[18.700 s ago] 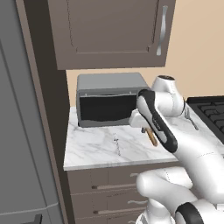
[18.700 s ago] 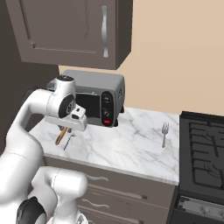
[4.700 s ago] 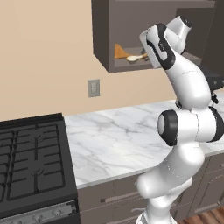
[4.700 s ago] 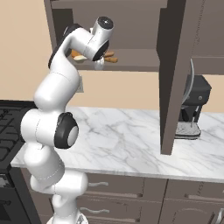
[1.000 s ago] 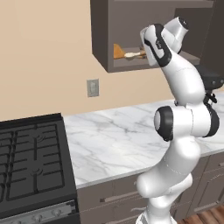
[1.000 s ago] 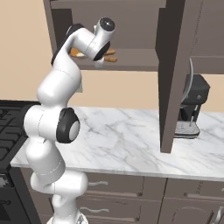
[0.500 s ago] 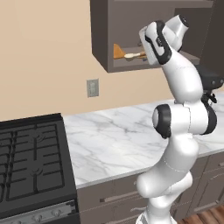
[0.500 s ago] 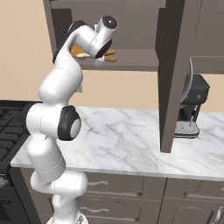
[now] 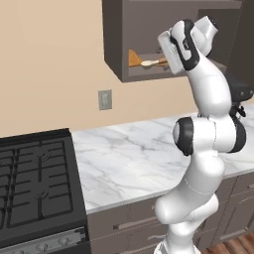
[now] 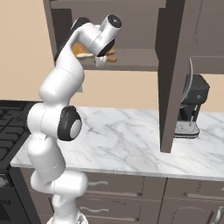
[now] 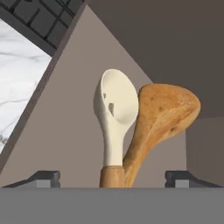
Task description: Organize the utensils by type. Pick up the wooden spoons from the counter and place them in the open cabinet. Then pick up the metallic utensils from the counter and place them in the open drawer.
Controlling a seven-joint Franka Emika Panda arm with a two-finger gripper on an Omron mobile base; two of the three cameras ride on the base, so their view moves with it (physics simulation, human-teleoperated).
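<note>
Up in the open grey-brown wall cabinet [image 9: 119,64], two wooden spoons, one orange-brown and one cream-white, lay side by side on the shelf near its left edge; the gripper [image 11: 113,177] stood over their handles, fingers spread wide, gripping nothing

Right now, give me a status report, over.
Gripper open at the cabinet shelf. Both wooden spoons lying on the shelf, released. Nothing in the way.
</note>
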